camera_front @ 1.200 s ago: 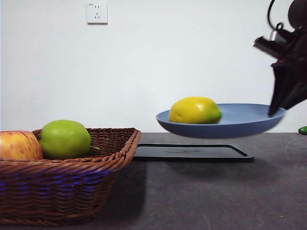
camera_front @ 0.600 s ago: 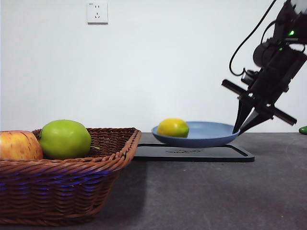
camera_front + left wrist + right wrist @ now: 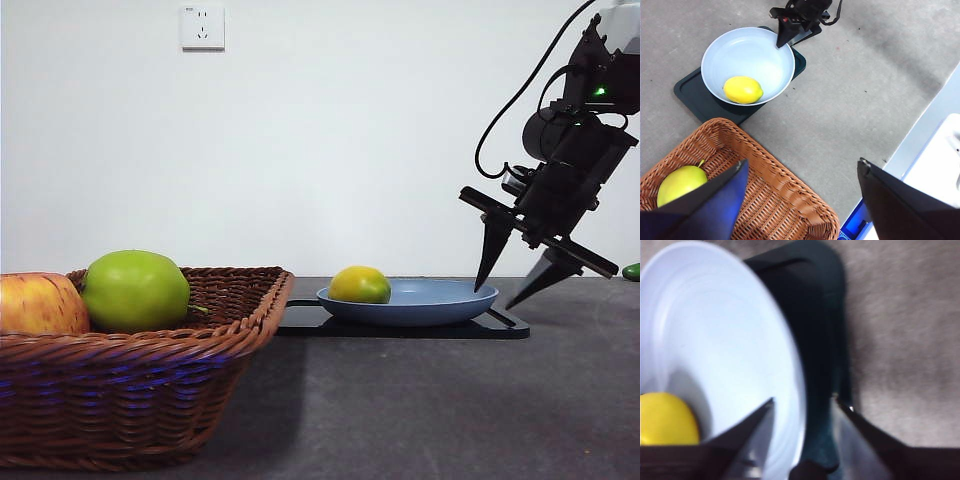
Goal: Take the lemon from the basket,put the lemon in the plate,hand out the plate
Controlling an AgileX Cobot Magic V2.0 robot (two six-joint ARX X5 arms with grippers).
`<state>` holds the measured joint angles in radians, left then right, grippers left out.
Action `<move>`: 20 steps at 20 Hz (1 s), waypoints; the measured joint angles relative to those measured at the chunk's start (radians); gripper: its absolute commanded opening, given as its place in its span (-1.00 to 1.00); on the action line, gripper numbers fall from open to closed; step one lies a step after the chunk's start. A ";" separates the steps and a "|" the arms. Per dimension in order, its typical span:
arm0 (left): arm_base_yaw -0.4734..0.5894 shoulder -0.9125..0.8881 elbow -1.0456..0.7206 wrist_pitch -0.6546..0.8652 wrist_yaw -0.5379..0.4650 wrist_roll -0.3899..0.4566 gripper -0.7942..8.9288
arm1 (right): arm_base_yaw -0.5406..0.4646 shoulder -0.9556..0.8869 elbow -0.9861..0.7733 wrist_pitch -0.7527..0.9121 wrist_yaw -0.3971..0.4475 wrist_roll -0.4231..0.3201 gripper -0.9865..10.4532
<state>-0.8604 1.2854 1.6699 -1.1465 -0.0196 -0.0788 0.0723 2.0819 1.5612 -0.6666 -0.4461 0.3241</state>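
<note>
i've set the plate (image 3: 407, 302) back down on the tray (image 3: 500, 327); right hand (image 3: 512, 290) open straddling its rim, lemon (image 3: 360, 285) inside, left hand (image 3: 800, 200) open above the basket (image 3: 150, 400).

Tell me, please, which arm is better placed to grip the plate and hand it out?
The right. Its claw is open astride the rim of the plate, which sits on the black tray with the lemon inside. The left claw hangs open above the basket.
</note>
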 measured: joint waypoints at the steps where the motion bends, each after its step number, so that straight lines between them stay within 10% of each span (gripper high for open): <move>1: 0.000 0.000 0.000 0.000 0.000 0.000 -0.06 | -0.003 0.000 0.000 -0.011 0.001 -0.008 -0.40; 8: 0.000 0.013 0.000 0.160 -0.103 0.036 -0.10 | -0.021 -0.166 0.001 -0.263 0.001 -0.148 -0.65; 13: 0.022 0.130 0.000 0.202 -0.108 0.120 -0.70 | 0.071 -0.388 0.002 -0.425 0.013 -0.276 -0.82; 20: 0.146 0.199 -0.001 0.163 -0.108 0.184 -0.82 | 0.328 -0.702 -0.023 -0.419 0.370 -0.298 -0.82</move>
<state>-0.7147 1.4845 1.6691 -0.9840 -0.1276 0.1051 0.4000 1.3804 1.5379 -1.0859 -0.0757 0.0261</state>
